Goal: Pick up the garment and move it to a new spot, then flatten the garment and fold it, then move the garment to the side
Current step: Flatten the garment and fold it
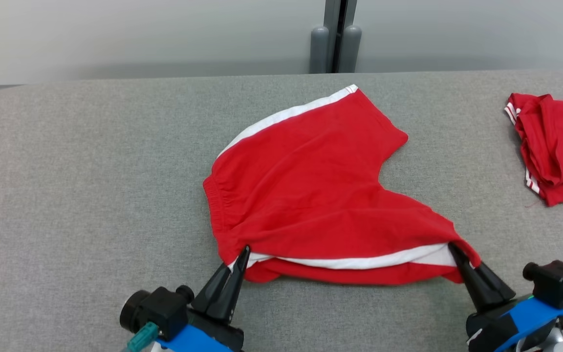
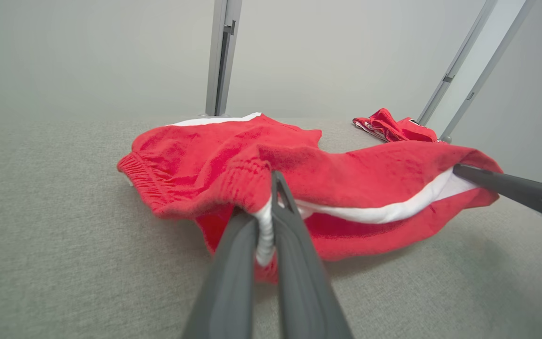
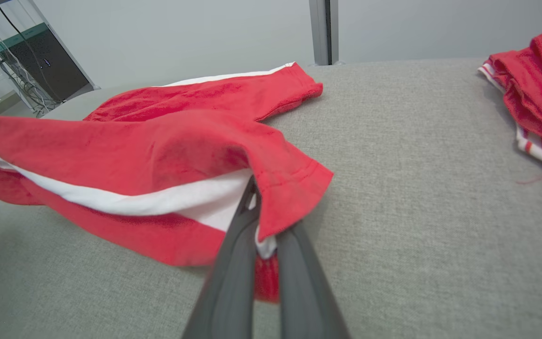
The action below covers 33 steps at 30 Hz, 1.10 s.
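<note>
Holding red shorts (image 1: 311,186) by the near edge, raised a little there off the grey surface (image 1: 91,195), with the far part lying flat around the middle. Elastic waistband turned toward the robot's left, two leg openings toward the right, with a notch between them. White side stripe along the far edge, and another along the raised near edge, strung between the two pinch points with a red layer sagging beneath it. On the near waistband corner, left tool (image 1: 243,254) closed tight, with white and red cloth squeezed between its dark fingers in the left wrist view. On the hem corner of the near leg, right tool (image 1: 453,248) clamped in the same way, with white stripe and red hem pinched between its fingers in the right wrist view. Both tools pointing away from the robot and leaning slightly inward, well apart, with the near edge drawn fairly taut between them. Seen from the left wrist, one dark finger of the right tool reaching in from the right edge into the fold of the leg. Off to the robot's right, well apart from the shorts, a second red garment (image 1: 555,146) with white stripes, bunched in a heap on the same surface. Beyond the far edge, a pale wall (image 1: 115,34) with a grey upright post (image 1: 331,24) at its middle. At the upper left of the right wrist view, a dark cabinet (image 3: 50,66) with cables.
</note>
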### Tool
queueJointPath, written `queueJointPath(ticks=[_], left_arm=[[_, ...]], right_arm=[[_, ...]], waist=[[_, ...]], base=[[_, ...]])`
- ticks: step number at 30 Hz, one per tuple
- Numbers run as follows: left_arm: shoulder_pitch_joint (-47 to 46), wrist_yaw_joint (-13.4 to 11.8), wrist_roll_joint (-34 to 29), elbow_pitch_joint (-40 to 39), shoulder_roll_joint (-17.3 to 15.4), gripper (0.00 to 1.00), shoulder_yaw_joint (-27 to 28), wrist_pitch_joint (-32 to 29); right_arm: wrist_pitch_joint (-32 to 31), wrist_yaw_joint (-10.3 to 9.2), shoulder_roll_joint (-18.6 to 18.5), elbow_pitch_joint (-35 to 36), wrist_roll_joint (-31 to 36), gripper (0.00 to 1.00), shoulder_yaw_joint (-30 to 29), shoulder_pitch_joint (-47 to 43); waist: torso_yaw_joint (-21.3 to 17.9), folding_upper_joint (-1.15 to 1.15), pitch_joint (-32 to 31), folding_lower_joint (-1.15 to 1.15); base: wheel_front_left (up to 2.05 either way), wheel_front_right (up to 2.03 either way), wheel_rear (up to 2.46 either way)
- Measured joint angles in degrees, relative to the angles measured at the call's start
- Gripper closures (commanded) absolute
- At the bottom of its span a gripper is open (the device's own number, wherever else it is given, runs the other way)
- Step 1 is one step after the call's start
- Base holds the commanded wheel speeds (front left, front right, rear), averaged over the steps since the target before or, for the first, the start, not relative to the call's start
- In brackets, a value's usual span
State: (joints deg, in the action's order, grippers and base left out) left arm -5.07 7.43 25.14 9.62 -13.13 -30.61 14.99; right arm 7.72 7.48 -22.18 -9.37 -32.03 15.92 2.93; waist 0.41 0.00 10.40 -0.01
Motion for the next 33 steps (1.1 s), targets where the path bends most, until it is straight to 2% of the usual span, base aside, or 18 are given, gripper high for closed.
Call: queueJointPath(ticks=[7,14,24,33], left_arm=[[-5.6,0.0,-0.5,-0.6,0.2,1.0,0.0,0.0],[-14.8,0.0,0.1,1.6,1.2,1.0,0.1,0.0],[-26.7,0.0,1.4,8.3,3.2,1.0,0.5,0.0],[-32.5,0.0,1.6,12.7,5.0,1.0,2.0,0.0]], right_arm=[[-4.3,0.0,0.0,4.5,2.1,1.0,-3.6,4.6],[-9.3,0.0,-1.5,2.9,2.3,1.0,-4.0,14.4],[-14.6,0.0,-3.9,-5.5,1.5,1.0,-0.5,31.4],[-16.8,0.0,-3.8,-16.3,0.7,1.0,4.5,46.6]], waist=[[0.0,0.0,2.5,0.01],[0.8,0.0,6.8,0.02],[3.6,0.0,13.6,0.02],[6.1,0.0,18.8,0.02]], base=[[0.0,0.0,0.0],[0.0,0.0,0.0],[0.0,0.0,0.0],[0.0,0.0,0.0]])
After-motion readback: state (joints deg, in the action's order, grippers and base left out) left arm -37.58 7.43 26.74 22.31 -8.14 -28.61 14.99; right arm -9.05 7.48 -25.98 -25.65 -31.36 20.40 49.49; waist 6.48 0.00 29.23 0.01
